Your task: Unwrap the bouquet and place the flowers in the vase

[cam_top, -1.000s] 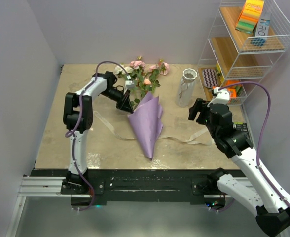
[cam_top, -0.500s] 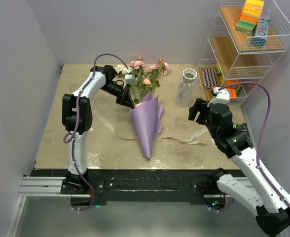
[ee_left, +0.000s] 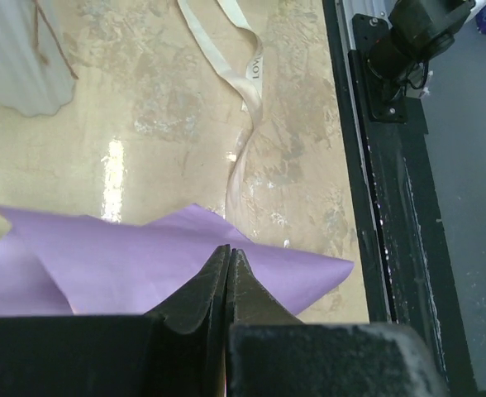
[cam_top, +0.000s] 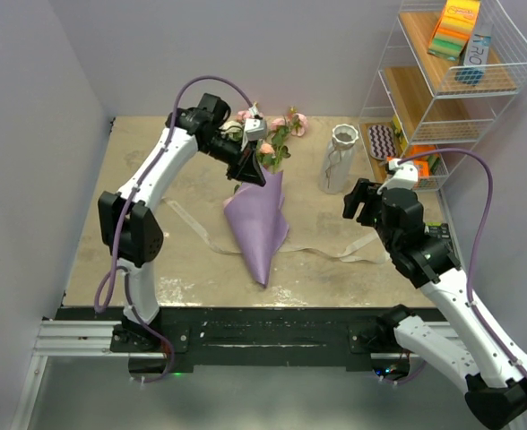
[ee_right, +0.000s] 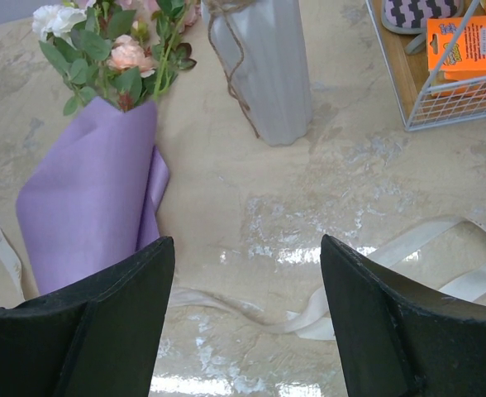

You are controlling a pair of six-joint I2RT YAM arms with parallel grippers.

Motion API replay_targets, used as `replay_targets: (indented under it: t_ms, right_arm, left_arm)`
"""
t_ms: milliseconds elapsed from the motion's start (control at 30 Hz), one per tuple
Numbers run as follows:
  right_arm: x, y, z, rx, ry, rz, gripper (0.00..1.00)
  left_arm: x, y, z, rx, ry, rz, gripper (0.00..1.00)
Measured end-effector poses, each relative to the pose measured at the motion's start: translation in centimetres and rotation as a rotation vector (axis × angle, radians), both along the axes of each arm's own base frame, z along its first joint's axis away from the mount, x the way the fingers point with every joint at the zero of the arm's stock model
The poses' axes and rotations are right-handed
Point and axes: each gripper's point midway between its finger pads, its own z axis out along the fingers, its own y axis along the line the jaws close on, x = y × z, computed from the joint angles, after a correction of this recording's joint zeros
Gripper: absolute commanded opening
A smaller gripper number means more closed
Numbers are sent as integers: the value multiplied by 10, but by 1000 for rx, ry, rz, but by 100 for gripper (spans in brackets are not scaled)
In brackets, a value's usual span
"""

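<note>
Left gripper (cam_top: 253, 172) pinched shut on nothing, above the lilac paper cone (cam_top: 254, 246), fingertips (ee_left: 228, 258) pressed together with no gap in the wrist view. Bouquet (cam_top: 259, 215) at mid-table, cone tip pointing toward the near edge, wide mouth toward the back wall. Flowers (cam_top: 272, 134) still in the paper, pink, peach and white blooms fanning out past the mouth, partly hidden in the top view by the left wrist. Vase (cam_top: 339, 159) upright to the right of the blooms, apart from them, only bare table (cam_top: 156, 242) between. Cream ribbon (cam_top: 331, 253) loose and flat, trailing out from both sides of the cone near its tip and looping toward the right arm. Right gripper (cam_top: 360, 202) near the vase on its right, jaws wide apart, holding nothing. White wire shelf rack (cam_top: 416, 98) in the back right corner just behind the vase, with sponges and an orange packet on its shelves.
</note>
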Motion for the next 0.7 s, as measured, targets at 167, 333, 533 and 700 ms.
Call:
replay_targets:
  t_ms: [167, 333, 533, 700]
  right_arm:
    - [-2, -1, 3, 4, -8, -1, 79]
    - [-3, -2, 4, 6, -13, -1, 80]
    - [-4, -2, 5, 7, -16, -1, 80]
    - [-4, -2, 5, 8, -16, -1, 80]
  left_arm:
    - [-1, -5, 12, 22, -55, 53, 38]
    - [8, 19, -13, 48, -13, 103, 61]
    - [30, 65, -68, 77, 115, 160, 71]
    - [27, 95, -111, 75, 251, 180, 70]
